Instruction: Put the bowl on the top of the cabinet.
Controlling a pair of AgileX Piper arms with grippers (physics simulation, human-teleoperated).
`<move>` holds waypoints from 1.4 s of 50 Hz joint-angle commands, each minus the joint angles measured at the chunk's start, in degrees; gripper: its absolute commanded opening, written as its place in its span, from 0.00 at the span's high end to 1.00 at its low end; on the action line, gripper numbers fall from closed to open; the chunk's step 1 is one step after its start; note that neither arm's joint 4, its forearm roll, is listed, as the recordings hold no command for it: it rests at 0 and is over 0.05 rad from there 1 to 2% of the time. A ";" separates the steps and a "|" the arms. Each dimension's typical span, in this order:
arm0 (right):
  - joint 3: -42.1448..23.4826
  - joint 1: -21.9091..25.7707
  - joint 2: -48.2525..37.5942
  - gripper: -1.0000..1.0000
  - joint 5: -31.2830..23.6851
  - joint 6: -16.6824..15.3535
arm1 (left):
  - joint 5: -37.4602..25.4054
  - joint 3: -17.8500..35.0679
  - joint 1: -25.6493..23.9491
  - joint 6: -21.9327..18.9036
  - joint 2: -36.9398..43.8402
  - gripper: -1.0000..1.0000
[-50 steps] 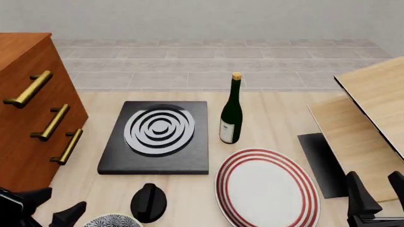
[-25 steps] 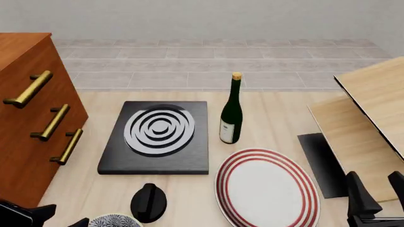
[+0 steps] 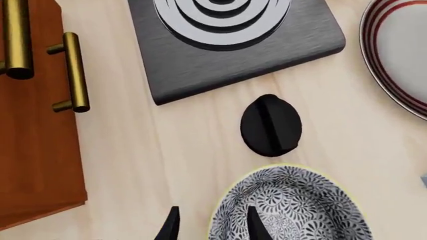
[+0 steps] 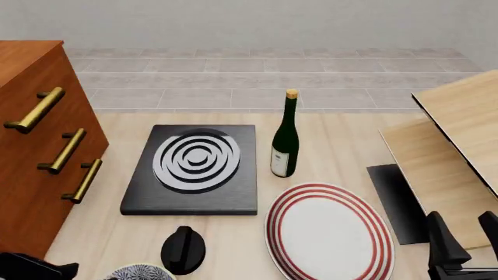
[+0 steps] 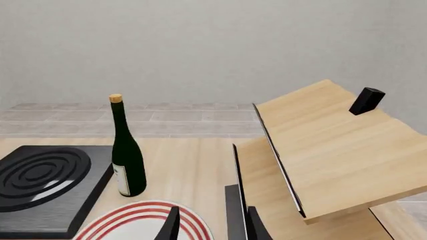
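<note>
My bowl [image 4: 139,272] is cut by the front view's bottom edge, only its far rim showing. In my left wrist view just two fingertips [image 3: 169,227] poke in, one overlapping the bowl's rim; contact unclear. Cabinet [image 4: 35,146] top runs off frame. My right gripper [image 4: 465,244] is cropped too.

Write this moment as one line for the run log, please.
phase: approach | left gripper: open, astride rim of black-and-white patterned bowl | right gripper: open, idle | reddish-brown wooden cabinet: top bare where visible
</note>
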State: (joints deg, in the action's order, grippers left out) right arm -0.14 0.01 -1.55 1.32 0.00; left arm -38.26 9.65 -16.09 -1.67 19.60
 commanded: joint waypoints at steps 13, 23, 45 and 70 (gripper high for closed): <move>0.00 0.01 -0.01 0.00 0.00 0.00 | 5.80 -4.50 -1.88 2.95 4.36 0.00; 0.00 0.00 -0.01 0.00 0.00 0.00 | 9.17 -5.73 -3.00 4.14 7.24 0.00; 0.00 0.01 0.00 0.00 0.00 0.01 | 16.05 -8.63 -5.19 6.72 12.32 0.00; 0.00 0.00 0.01 0.00 -0.01 0.01 | 21.14 -9.64 -3.52 5.56 17.91 1.00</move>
State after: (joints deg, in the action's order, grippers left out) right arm -0.14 0.01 -1.55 1.32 0.00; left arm -18.64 0.56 -21.15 5.61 35.68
